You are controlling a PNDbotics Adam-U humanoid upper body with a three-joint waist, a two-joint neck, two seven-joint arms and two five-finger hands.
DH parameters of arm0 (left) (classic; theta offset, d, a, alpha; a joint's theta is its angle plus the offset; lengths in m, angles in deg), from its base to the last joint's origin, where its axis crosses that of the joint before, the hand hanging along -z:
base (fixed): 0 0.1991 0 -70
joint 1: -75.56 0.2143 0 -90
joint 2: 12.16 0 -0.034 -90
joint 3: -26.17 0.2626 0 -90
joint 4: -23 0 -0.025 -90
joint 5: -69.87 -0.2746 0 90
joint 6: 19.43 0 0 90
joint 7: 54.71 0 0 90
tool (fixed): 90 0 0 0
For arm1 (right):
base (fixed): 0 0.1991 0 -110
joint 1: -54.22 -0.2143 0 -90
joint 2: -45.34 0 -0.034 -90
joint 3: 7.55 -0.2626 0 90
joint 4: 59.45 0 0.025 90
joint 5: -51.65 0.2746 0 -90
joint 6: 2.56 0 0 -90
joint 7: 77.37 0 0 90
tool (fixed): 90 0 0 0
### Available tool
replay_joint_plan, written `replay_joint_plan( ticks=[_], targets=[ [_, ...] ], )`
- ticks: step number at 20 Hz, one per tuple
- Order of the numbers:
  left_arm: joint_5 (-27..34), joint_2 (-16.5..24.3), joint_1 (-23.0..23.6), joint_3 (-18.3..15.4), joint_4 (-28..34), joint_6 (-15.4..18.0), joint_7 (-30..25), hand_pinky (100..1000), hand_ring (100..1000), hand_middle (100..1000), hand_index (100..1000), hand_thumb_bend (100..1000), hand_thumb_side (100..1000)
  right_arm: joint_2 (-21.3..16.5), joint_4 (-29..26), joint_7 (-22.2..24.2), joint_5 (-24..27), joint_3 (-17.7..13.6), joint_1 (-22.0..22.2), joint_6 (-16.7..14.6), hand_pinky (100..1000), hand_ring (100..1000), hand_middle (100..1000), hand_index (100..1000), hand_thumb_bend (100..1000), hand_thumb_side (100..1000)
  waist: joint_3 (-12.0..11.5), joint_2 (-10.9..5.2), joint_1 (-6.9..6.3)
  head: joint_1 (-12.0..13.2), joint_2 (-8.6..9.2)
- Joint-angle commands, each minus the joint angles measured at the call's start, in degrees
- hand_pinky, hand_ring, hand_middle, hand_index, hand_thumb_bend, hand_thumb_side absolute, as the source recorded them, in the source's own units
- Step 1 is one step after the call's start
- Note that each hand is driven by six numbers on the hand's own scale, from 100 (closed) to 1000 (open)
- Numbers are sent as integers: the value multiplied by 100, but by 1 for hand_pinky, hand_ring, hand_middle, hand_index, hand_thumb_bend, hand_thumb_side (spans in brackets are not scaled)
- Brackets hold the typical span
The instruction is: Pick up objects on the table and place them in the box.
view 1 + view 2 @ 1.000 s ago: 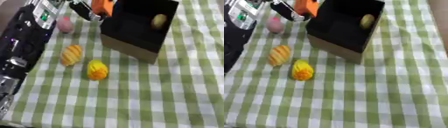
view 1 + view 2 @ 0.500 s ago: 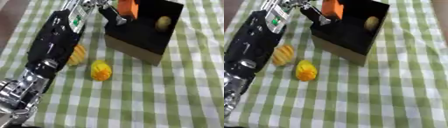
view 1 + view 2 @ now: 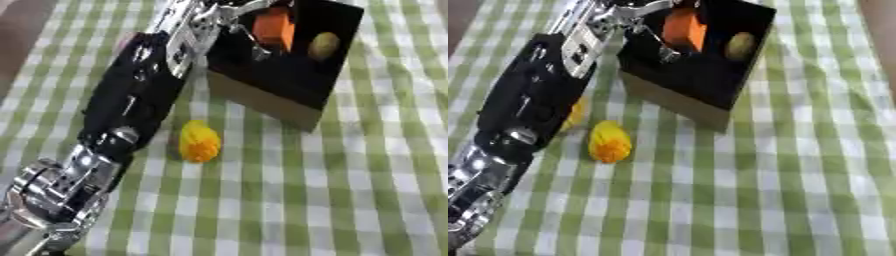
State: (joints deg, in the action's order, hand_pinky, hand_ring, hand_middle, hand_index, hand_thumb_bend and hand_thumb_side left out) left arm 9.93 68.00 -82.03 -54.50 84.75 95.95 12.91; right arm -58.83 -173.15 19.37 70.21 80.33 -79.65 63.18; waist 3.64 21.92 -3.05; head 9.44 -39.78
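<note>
The orange object (image 3: pixel 273 27) hangs over the open top of the black box (image 3: pixel 289 75), pinched in the curled fingers of the left hand (image 3: pixel 236 20), whose arm reaches in across the left side of the cloth. It looks like a small block with flat faces, so I judge it light and stiff, with a smooth skin that could slip; a hold across its middle suits it best. Inside the box, towards the far right corner, lies a yellowish-green rounded piece (image 3: pixel 323 45), apart from the orange one. On the green checked tablecloth (image 3: pixel 350 190) just before the box sits a yellow-orange fruit-like piece (image 3: pixel 199 142), and another yellow-orange piece (image 3: pixel 577 111) peeps out from behind the arm, mostly hidden. The arm itself would hamper any reach for the hidden one. The right hand shows in neither view.
</note>
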Motion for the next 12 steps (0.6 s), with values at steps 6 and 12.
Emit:
replay_joint_plan(
  ticks=[6, 12],
  targets=[
    [-512, 44, -100, -59, -76, -195, 413, 875, 821, 747, 858, 383, 285, -42, -89, 25, 29, -34, -59, 37, 837, 831, 624, 855, 100, 532, 42, -119, 17, 81, 75],
    [-628, 80, -73, -95, -108, -264, 700, 953, 931, 874, 929, 514, 541, -52, -89, 33, 36, -35, -33, 33, 837, 832, 623, 855, 100, 532, 43, -128, 17, 82, 72]
  ],
)
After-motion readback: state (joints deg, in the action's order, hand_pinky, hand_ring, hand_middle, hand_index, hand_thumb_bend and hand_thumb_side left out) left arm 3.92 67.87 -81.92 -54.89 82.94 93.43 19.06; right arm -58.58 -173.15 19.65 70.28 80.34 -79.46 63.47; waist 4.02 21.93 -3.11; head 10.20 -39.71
